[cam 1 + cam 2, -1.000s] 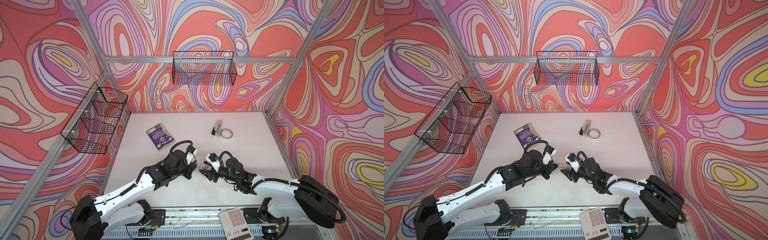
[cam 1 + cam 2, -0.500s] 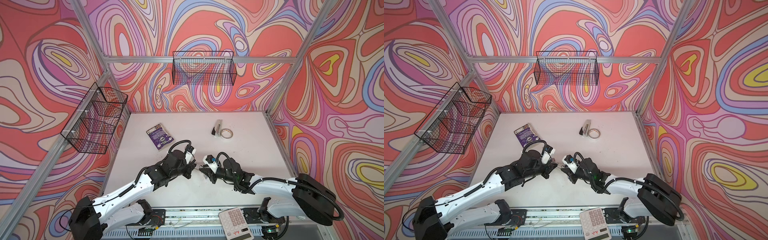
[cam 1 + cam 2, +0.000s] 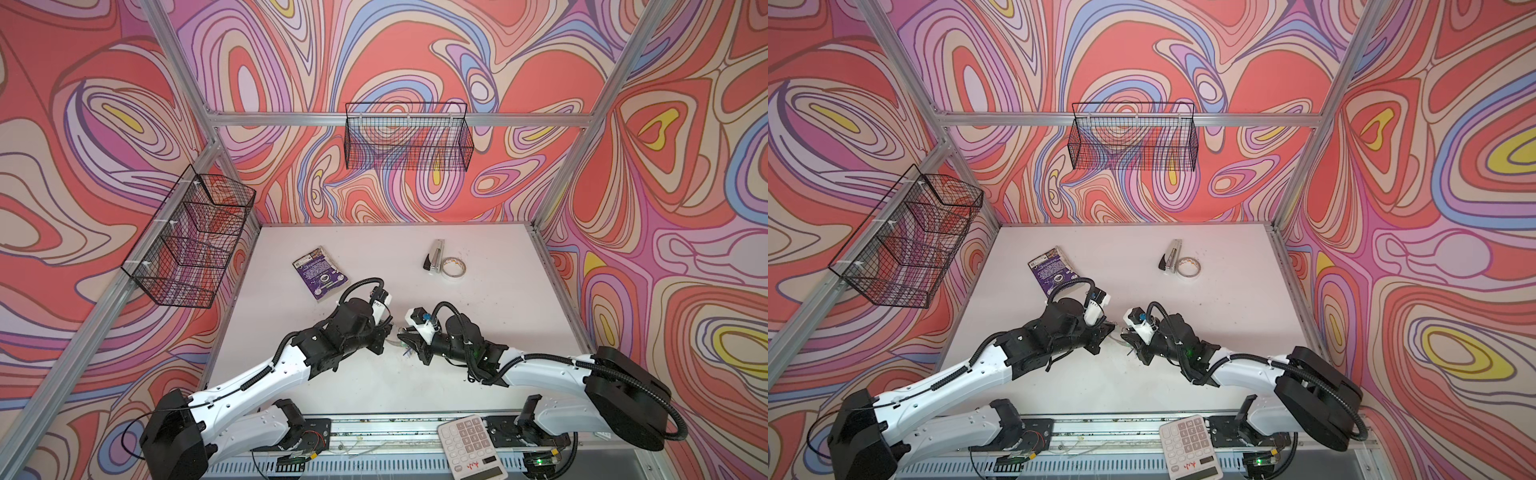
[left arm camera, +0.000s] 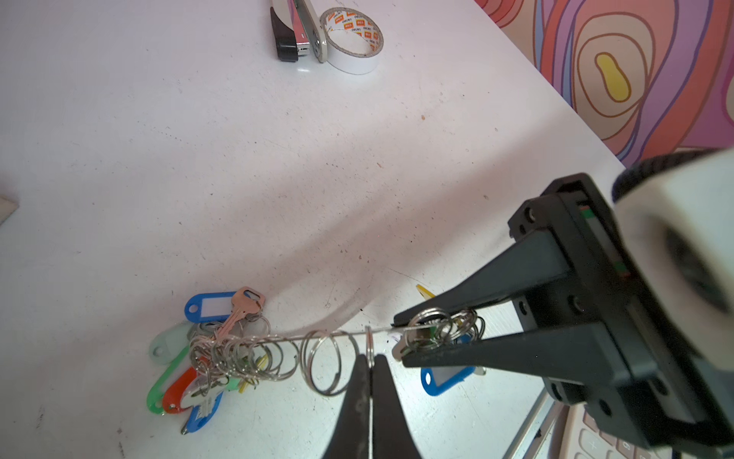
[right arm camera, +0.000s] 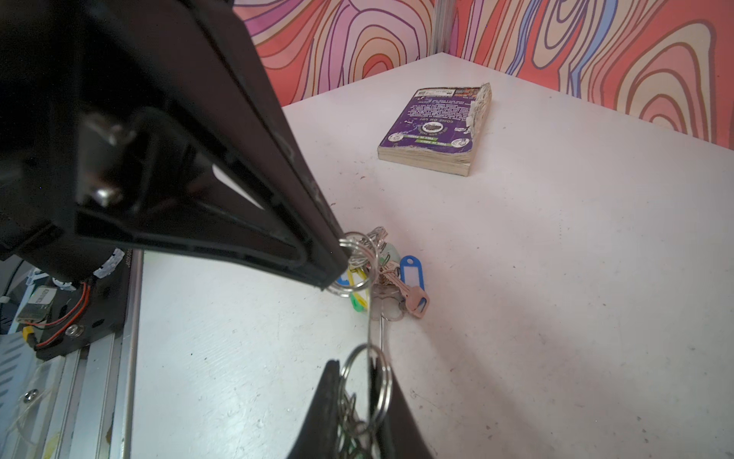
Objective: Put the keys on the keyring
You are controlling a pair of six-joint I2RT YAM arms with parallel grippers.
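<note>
The keyring (image 4: 290,337) shows edge-on as a thin grey line above the table, threaded with small rings. It hangs between my two grippers at the front middle of the table. My left gripper (image 4: 370,357) is shut on one small ring of it. My right gripper (image 4: 401,337) faces it from the other side and is shut on a bunch of small rings (image 5: 363,381). Colour-tagged keys (image 4: 206,308) dangle from the far end onto the table. A blue tag (image 4: 449,377) hangs under the right fingers. The keys are visible in both wrist views. Both top views show the grippers (image 3: 388,332) (image 3: 1125,337) almost tip to tip.
A purple book (image 3: 320,272) lies at the back left of the table. A stapler (image 3: 434,255) and a roll of tape (image 3: 453,268) lie at the back right. A calculator (image 3: 471,446) sits on the front rail. Wire baskets (image 3: 407,141) (image 3: 191,241) hang on the walls.
My right gripper has shifted a little left toward the left gripper and its jaws have come together on the bunch of rings. The left arm has stayed put, still shut.
</note>
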